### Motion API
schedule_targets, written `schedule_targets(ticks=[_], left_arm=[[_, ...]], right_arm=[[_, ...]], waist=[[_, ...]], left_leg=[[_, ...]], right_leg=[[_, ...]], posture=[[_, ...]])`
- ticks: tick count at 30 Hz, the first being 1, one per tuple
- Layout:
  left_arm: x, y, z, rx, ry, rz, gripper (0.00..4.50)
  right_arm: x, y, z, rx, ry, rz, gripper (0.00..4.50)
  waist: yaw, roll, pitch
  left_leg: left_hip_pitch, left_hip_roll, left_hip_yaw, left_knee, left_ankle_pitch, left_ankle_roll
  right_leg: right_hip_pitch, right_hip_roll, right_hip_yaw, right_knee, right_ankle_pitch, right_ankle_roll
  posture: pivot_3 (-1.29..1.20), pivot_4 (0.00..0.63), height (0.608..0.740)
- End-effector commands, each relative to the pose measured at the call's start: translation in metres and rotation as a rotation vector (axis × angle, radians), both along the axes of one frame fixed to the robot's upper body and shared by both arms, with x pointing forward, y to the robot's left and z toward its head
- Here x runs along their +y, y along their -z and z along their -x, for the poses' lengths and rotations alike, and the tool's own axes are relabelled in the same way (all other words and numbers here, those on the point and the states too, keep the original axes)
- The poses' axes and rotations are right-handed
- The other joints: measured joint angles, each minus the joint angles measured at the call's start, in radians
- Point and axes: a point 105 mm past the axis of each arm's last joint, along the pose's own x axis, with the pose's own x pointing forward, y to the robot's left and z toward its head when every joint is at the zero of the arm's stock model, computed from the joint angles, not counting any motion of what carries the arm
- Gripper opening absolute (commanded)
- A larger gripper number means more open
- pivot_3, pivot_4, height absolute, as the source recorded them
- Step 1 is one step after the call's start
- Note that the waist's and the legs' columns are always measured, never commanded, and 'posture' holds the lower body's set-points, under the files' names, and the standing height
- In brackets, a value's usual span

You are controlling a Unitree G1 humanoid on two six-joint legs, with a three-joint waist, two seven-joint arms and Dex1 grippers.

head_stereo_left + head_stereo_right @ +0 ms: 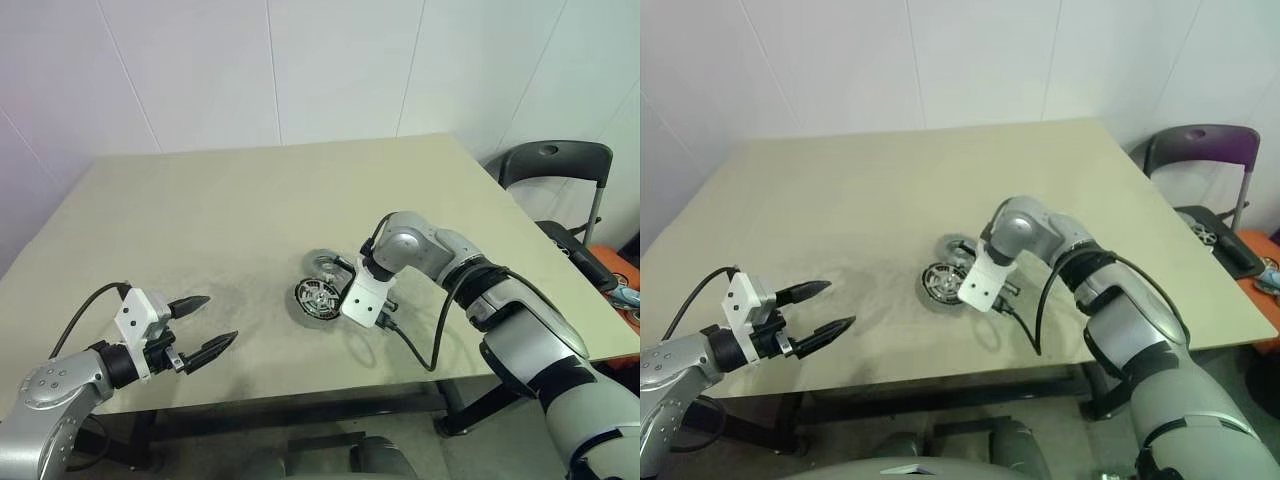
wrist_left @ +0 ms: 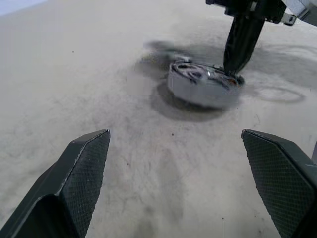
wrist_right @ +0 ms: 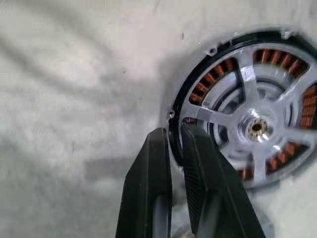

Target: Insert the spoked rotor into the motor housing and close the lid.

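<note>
Table (image 1: 250, 200): beige top, scuffed dark around the parts; its near corners are cut off by the head views.
Motor housing (image 1: 316, 300): round grey cup near the front middle of the table, copper windings visible between the spokes.
Spoked rotor (image 3: 257, 126): dark-rimmed wheel with silver spokes, seated inside the housing; its far side is cut off in the right wrist view.
Lid (image 1: 324, 264): grey disc just behind the housing, partly hidden by the right gripper; whether it touches the housing cannot be told.
Right gripper (image 3: 176, 148): pointing steeply down at the housing's edge, fingers drawn nearly together and pinching the rim; whether they grip the rotor's dark rim, the housing wall, or both cannot be told.
Left gripper (image 1: 205, 328): fingers spread wide, holding nothing, above the table's front left, well apart from the housing.
Chair (image 1: 555, 165): dark, beyond the table's right edge, partly cut off.
Writing: none legible on any part.
</note>
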Motion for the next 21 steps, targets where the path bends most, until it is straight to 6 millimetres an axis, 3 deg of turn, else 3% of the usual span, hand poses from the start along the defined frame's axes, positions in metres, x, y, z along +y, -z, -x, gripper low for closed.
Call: schedule_targets(ticks=[1,10,21], left_arm=[[-0.001,-0.009,-0.003,-0.045,0.007,-0.003,4.5],[0.0,-0.008,-0.003,-0.044,0.002,-0.005,4.5],[0.0,-0.006,-0.004,-0.039,0.004,-0.005,4.5]], right_arm=[[0.011,-0.008,0.004,0.041,0.028,-0.049,0.07],[0.028,-0.031,0.026,0.39,0.405,-0.091,0.07],[0.031,-0.02,0.016,0.447,0.744,-0.092,0.07]], waist=[[0.001,0.0,0.0],[0.003,0.001,0.0],[0.005,0.001,0.0]], left_leg=[[0.0,0.0,0.0,0.0,0.0,0.0],[-0.002,0.0,-0.001,-0.001,0.0,0.0],[-0.002,0.0,0.0,0.0,0.0,0.0]], right_leg=[[0.0,0.0,0.0,0.0,0.0,0.0],[-0.003,0.0,0.0,0.0,0.0,0.0],[-0.002,-0.001,-0.001,0.0,0.0,0.0]], posture=[[0.0,0.0,0.74],[0.0,0.0,0.74],[0.0,0.0,0.74]])
